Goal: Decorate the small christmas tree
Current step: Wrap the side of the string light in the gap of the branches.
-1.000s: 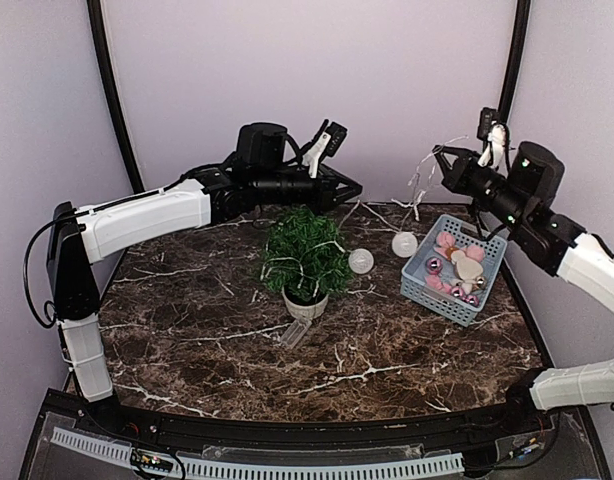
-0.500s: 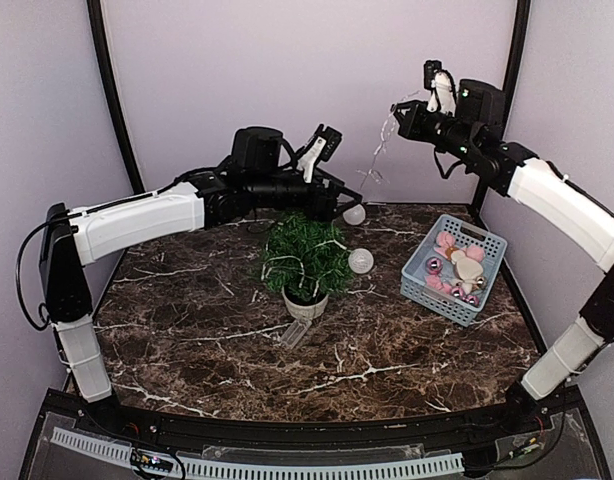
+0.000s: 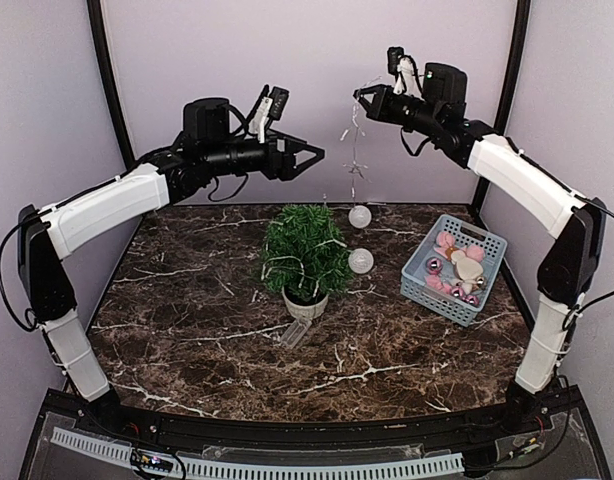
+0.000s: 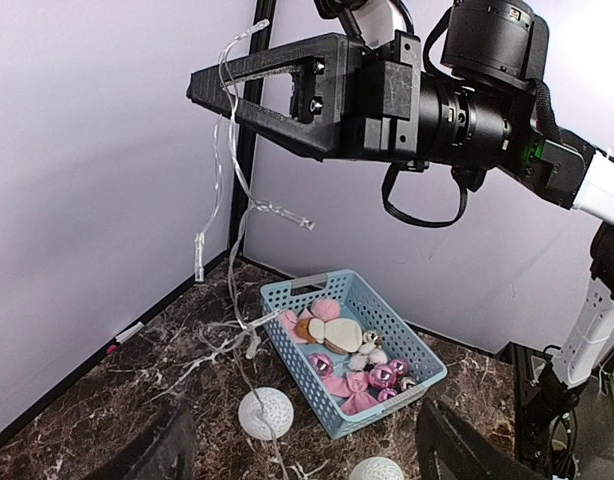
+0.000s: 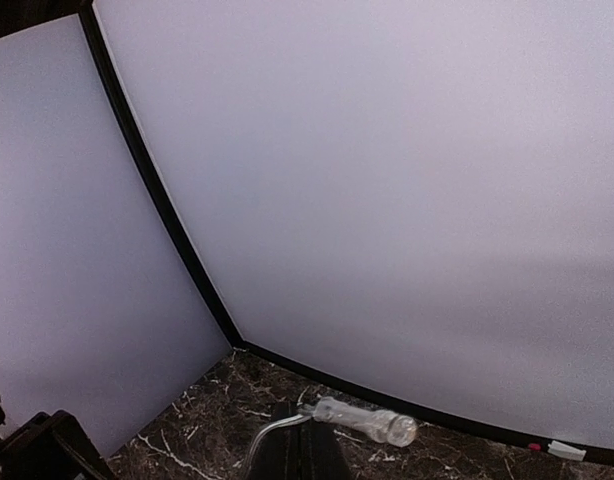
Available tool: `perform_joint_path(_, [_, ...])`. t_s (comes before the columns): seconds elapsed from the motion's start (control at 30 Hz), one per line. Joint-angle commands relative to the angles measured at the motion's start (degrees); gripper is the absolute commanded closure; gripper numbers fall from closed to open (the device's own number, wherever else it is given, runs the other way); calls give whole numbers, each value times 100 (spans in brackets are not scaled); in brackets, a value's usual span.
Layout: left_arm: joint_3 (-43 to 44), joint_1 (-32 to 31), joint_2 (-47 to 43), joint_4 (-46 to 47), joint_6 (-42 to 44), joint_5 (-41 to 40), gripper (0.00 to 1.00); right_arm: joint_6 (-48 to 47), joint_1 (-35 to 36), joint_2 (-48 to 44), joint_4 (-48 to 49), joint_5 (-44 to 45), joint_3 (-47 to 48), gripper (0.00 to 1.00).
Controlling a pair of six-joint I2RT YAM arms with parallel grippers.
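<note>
The small christmas tree (image 3: pixel 305 252) stands in its pale pot mid-table, with a thin strand of the light string (image 3: pixel 353 150) lying across its branches. My right gripper (image 3: pixel 360 95) is high above and to the right of the tree, shut on the string's wire (image 5: pixel 287 422) beside a clear bulb (image 5: pixel 369 421). The string hangs down from it to two white balls (image 3: pixel 359 215), one just above the tabletop beside the tree. My left gripper (image 3: pixel 312 158) hovers open and empty above the tree's left side. In the left wrist view the right gripper (image 4: pixel 197 88) is above its fingers.
A blue basket (image 3: pixel 484 275) of pink baubles, bows and pale ornaments sits at the right. A clear plastic piece (image 3: pixel 295 333) lies in front of the pot. Purple walls close in behind and at both sides.
My left gripper opened, let go of the string and rose back to the left. The right arm swung up and left, pulling the string and one ball along.
</note>
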Motion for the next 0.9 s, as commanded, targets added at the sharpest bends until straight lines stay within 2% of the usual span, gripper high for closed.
perform_joint_path(0.0, [336,70,169,155,-166,699,21,244,16,139,215,-648,571,100])
perform_joint_path(0.2, [742,257,719,126,-310,935,21,309,178,389,218,-895,951,100])
perform_joint_path(0.33, [882,288,1009,57,-184,763,19,351,283,525,370,-968,1209,100])
perform_joint_path(0.57, [924,289,1151,-112,133,-22,17,390,427,749,390,-1090,1588,100])
perform_joint_path(0.87, [957,289,1273,125,136,43,16,388,538,867,391,-1149,1699,100])
